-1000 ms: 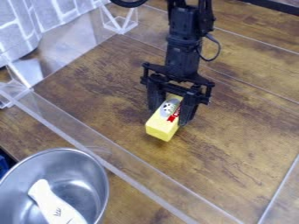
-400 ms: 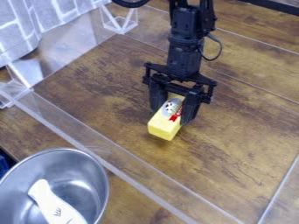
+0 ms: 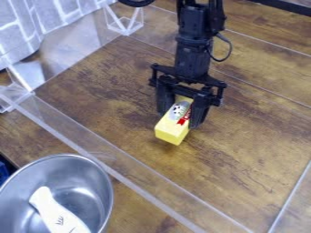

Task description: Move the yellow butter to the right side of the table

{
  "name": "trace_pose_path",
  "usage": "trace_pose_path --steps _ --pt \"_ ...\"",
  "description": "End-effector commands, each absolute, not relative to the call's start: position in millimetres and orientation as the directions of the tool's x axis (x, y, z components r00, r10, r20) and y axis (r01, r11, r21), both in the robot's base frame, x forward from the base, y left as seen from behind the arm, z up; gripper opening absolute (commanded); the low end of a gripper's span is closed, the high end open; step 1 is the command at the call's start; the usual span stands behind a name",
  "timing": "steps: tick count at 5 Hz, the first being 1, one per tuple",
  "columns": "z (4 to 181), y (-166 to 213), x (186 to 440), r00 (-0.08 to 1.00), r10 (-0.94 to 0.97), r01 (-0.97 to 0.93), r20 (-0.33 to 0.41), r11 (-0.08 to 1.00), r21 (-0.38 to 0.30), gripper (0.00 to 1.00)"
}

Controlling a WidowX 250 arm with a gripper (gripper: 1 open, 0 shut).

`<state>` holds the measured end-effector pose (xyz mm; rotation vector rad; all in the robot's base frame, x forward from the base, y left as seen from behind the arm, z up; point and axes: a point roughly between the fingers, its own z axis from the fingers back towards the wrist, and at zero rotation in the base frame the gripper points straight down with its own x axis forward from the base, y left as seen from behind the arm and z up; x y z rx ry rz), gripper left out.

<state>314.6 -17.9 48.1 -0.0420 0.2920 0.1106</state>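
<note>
Now butter (image 3: 174, 127) and hand (image 3: 185, 116) slightly rightward

Since a sec ago my gripper (image 3: 185, 113) & the butter (image 3: 175, 126) in it have crept a hair toward the pic's right on the table (image 3: 109, 100), nothing else differs.
</note>
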Motion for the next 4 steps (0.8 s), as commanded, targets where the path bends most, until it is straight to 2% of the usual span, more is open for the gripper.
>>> trace_pose_path --steps 1,4 --pt "62.7 -20.3 325.8 0.967 0.094 -0.106 -0.235 0.994 -0.036 0.00" --pt "67.8 -25.0 330.2 0.970 0.080 -0.093 -0.230 0.995 -0.045 0.00"
